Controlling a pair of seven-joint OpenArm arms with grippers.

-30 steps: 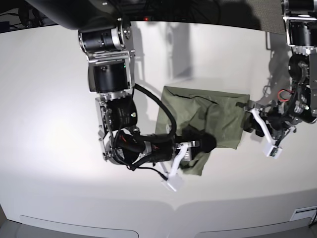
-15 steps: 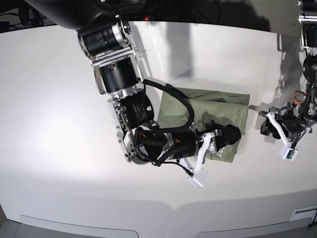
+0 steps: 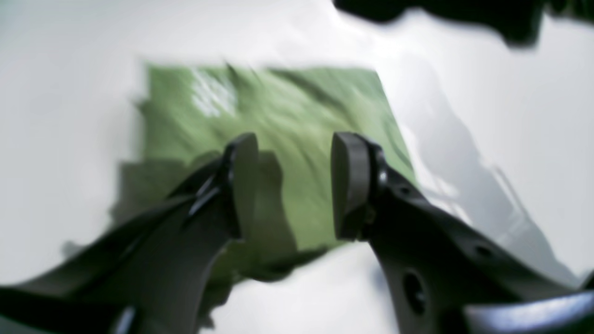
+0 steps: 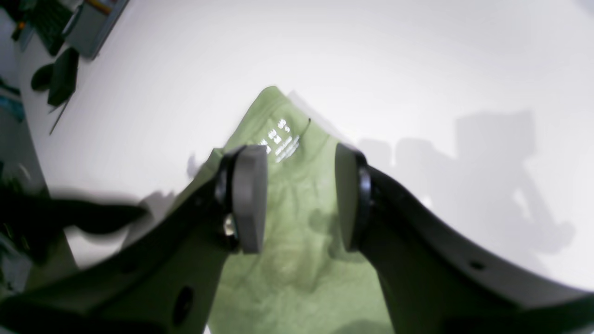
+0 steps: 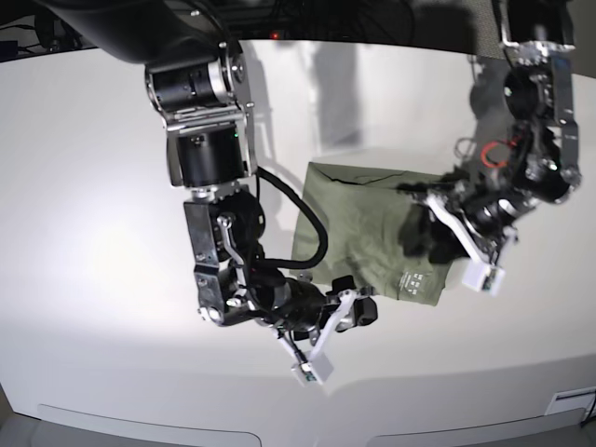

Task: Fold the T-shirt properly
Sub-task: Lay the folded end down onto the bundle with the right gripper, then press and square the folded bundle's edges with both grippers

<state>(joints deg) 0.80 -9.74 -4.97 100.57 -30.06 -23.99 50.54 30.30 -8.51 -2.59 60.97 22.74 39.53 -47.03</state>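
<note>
The right end effector (image 4: pixel 297 199) is spread, its two pads apart with nothing between them, and it hovers over the near edge of the T-shirt (image 5: pixel 372 228). The left end effector (image 3: pixel 290 185) is spread too and grips nothing; it hangs above the far-side right part of the cloth, though its wrist view is blurred. The green T-shirt lies folded into a compact rectangle near the middle of the white bench (image 5: pixel 93 186), and its pale printed label (image 5: pixel 416 282) faces up at the near right corner of the fold.

Overhead base view; both close wrist views sharing the T-shirt (image 5: pixel 372 223).
</note>
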